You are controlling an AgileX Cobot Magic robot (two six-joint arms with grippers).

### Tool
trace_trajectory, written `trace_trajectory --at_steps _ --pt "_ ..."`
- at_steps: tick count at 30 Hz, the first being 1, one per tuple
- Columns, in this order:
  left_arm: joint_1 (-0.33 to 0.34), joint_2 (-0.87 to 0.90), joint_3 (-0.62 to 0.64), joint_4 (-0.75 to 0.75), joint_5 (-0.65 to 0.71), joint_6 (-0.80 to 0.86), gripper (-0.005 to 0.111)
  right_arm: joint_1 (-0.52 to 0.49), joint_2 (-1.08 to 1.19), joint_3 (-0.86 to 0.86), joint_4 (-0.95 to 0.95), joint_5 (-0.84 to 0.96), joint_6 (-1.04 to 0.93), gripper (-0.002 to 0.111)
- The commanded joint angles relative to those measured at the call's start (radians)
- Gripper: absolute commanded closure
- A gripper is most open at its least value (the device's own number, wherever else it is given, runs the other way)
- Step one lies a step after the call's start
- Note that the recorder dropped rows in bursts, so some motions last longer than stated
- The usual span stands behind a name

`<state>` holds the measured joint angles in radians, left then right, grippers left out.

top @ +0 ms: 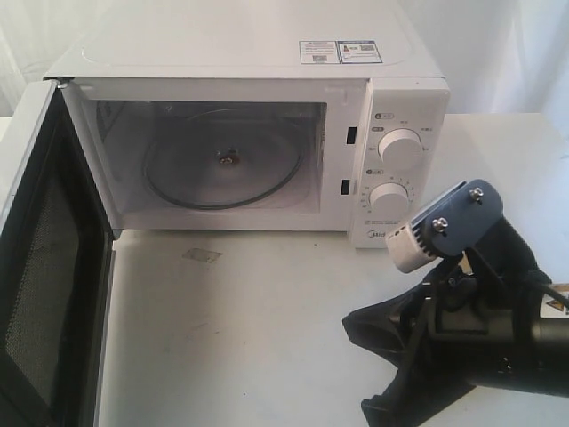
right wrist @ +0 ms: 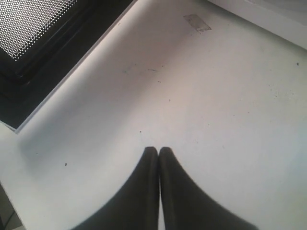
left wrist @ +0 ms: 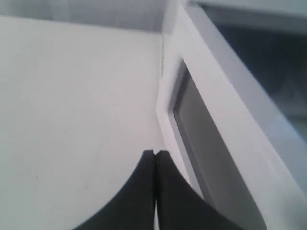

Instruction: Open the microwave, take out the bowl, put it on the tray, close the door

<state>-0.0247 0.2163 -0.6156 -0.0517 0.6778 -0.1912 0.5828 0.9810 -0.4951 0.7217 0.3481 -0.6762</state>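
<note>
The white microwave (top: 231, 53) stands at the back of the table. Its door (top: 44, 267) is swung wide open to the left, showing the dark mesh window on its inner side. The cavity holds only the glass turntable (top: 222, 165). No bowl and no tray show in any view. My right gripper (top: 378, 405) hangs shut and empty over the table at the front right, below the control panel; in its wrist view it (right wrist: 158, 149) is over bare tabletop. My left gripper (left wrist: 155, 153) is shut and empty, close beside the outer face of the door (left wrist: 216, 143).
Two round knobs (top: 400, 149) sit on the microwave's right panel. A small patch of tape (top: 203, 255) marks the white table (top: 249, 338) in front of the cavity. The open door's inner edge (right wrist: 38, 28) lies off to one side of my right gripper.
</note>
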Motion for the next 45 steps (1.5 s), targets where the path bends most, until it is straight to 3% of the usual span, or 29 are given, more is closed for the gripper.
trace_trajectory --at_steps 1,5,9,19,23,28,35,40,45 --pt "0.002 0.057 -0.071 -0.11 0.247 0.294 0.107 0.005 -0.005 0.007 0.003 -0.012 -0.023 0.108" --pt "0.002 0.057 -0.071 -0.157 0.204 0.325 0.107 0.005 -0.005 0.007 0.003 -0.012 -0.025 0.108" --pt "0.002 0.089 -0.071 -0.207 0.17 0.475 0.107 0.005 -0.005 0.007 0.003 -0.007 -0.025 0.108" --pt "0.002 0.387 -0.071 -0.183 0.074 0.549 0.107 0.005 -0.005 0.007 0.003 -0.007 -0.027 0.108" --pt "0.002 0.498 -0.071 -0.342 0.069 0.792 0.107 0.005 -0.005 0.007 0.003 -0.015 -0.037 0.108" --pt "0.002 0.606 -0.071 -0.654 0.041 1.07 0.107 0.005 -0.005 0.007 0.003 -0.017 -0.042 0.108" --pt "-0.012 0.747 -0.071 -0.936 -0.006 1.381 0.107 0.005 -0.005 0.007 0.003 -0.049 -0.044 0.108" --pt "-0.104 0.842 -0.075 -1.191 -0.129 1.652 0.107 0.005 -0.005 0.007 0.003 -0.058 -0.044 0.108" --pt "-0.204 0.943 -0.137 -1.266 -0.245 1.739 0.107 0.005 -0.005 0.007 0.003 -0.065 -0.044 0.108"
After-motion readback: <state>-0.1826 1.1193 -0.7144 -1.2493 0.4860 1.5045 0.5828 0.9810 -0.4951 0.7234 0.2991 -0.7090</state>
